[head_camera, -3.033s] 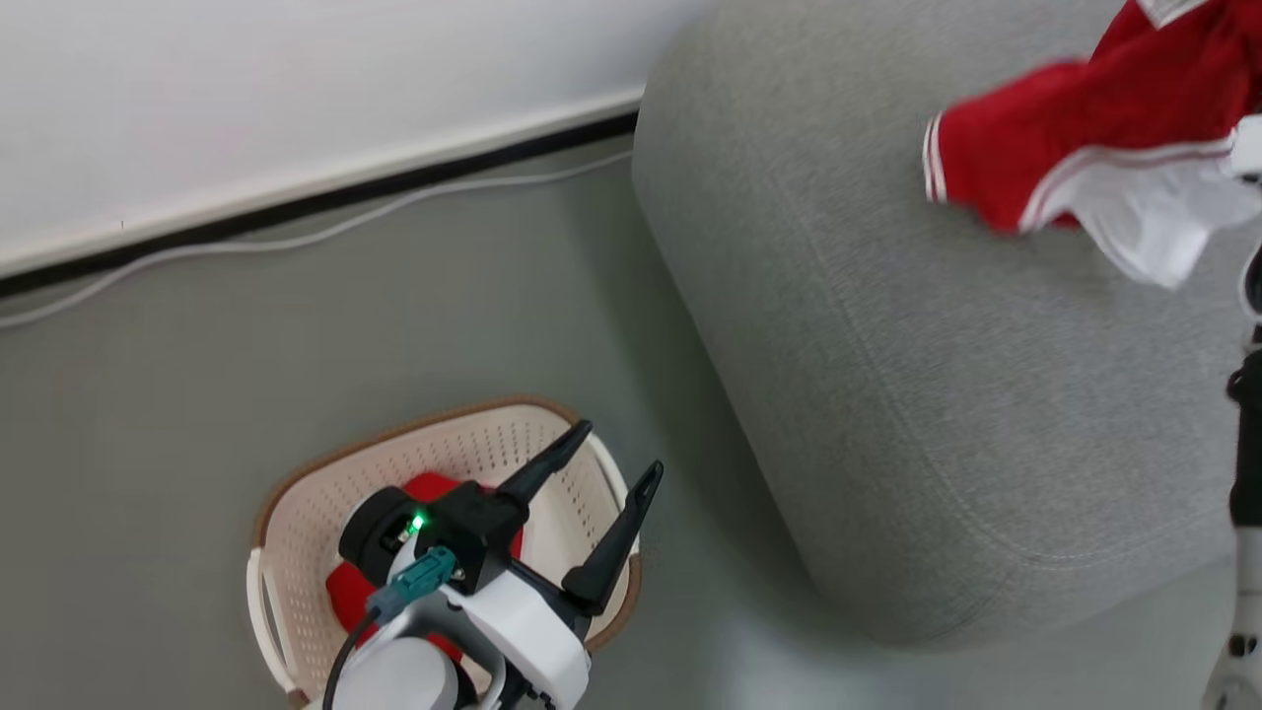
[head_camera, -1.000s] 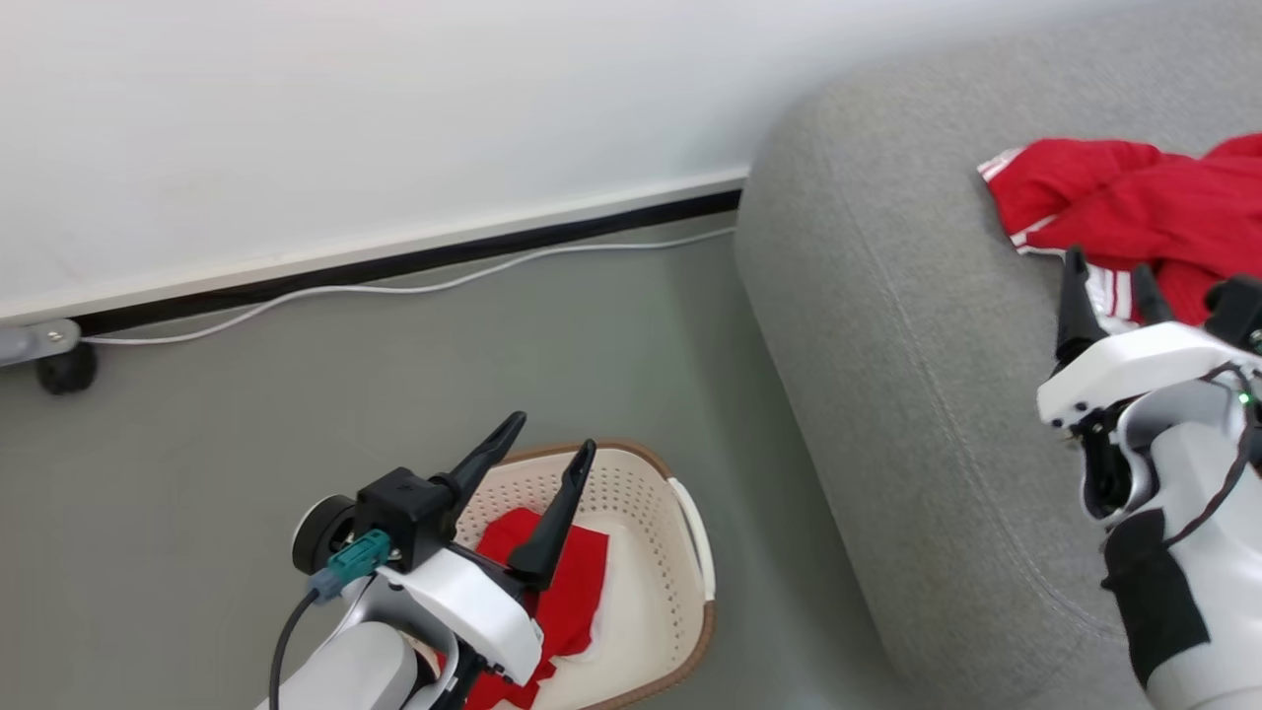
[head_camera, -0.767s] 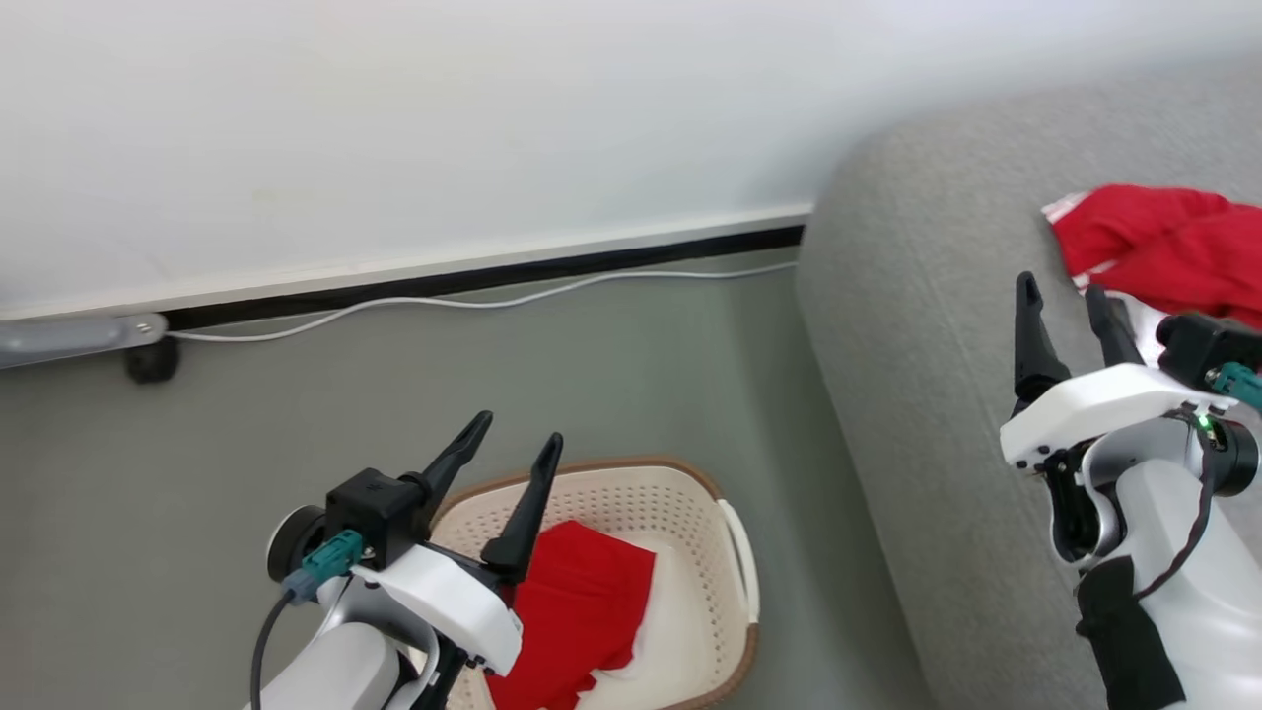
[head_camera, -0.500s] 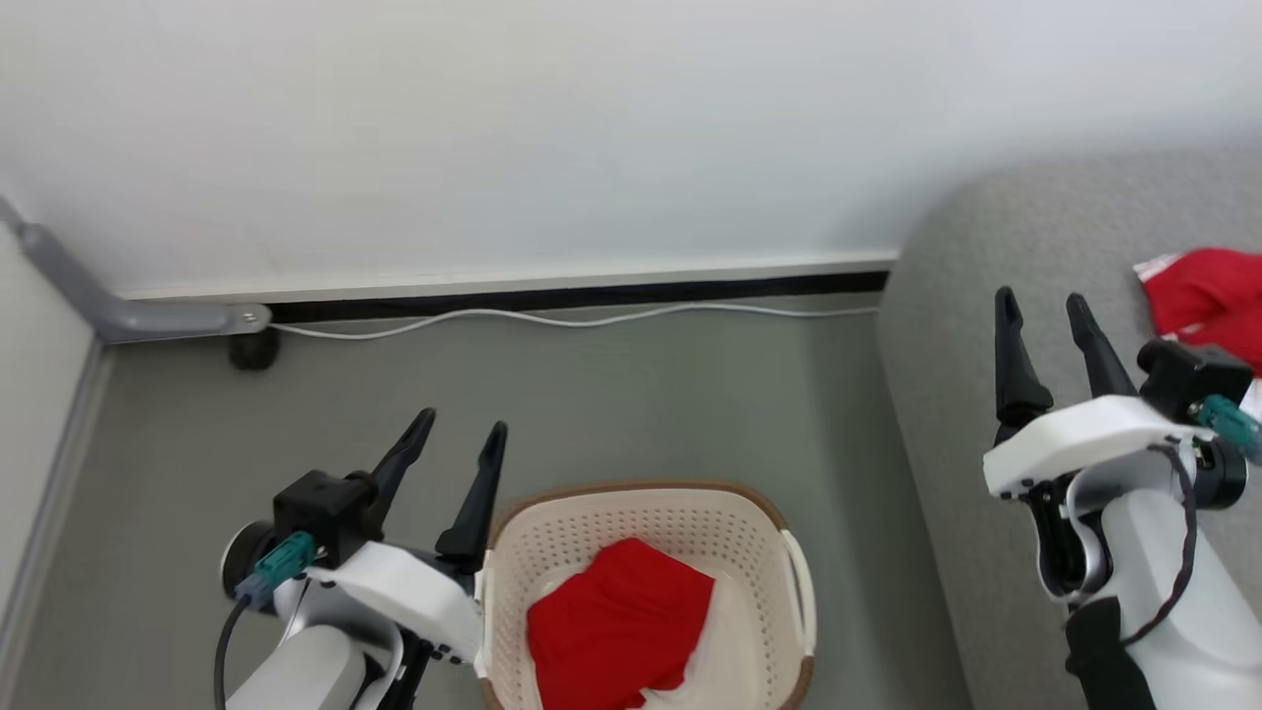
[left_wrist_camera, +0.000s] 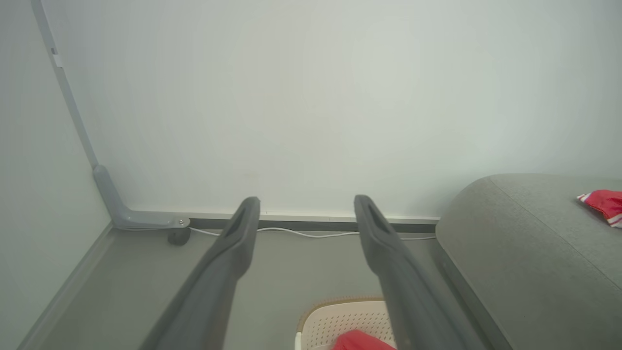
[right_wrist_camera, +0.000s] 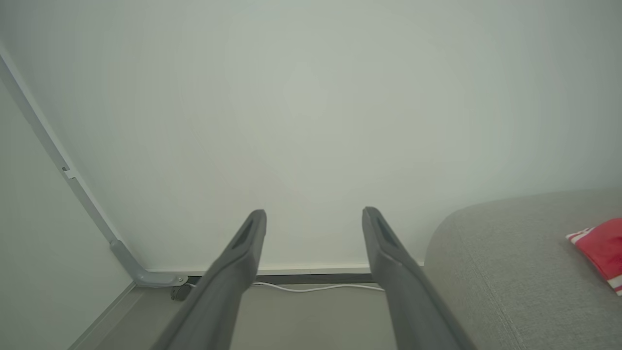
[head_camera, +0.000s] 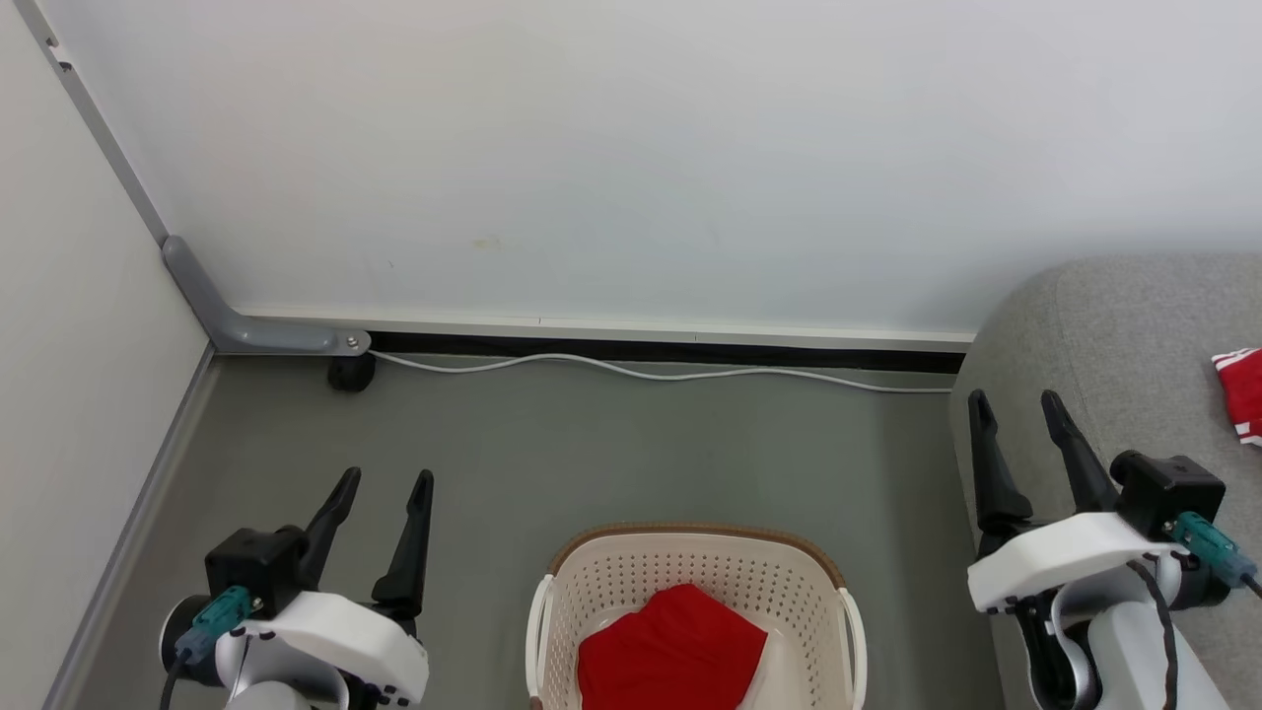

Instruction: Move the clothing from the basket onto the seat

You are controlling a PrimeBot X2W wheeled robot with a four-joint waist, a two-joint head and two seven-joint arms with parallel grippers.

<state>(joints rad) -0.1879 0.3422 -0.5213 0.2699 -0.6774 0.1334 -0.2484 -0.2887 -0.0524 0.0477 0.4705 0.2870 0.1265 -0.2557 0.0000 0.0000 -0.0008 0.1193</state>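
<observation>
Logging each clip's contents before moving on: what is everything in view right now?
laundry basket: one, cream with brown rim, on floor, bottom centre
garment in basket: one visible, red, inside
garment on sofa: red with white stripes, far right
sofa: one, grey, right
cable: one, white, on floor along wall
frame leg: one, grey, left corner
caster: one, black, under frame leg
left end effector: open, dark fingers, lower left
right end effector: open, dark fingers, lower right

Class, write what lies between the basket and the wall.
In the head view, bare grey floor stretches from the basket to the wall, crossed by a white cable along the skirting.
</observation>
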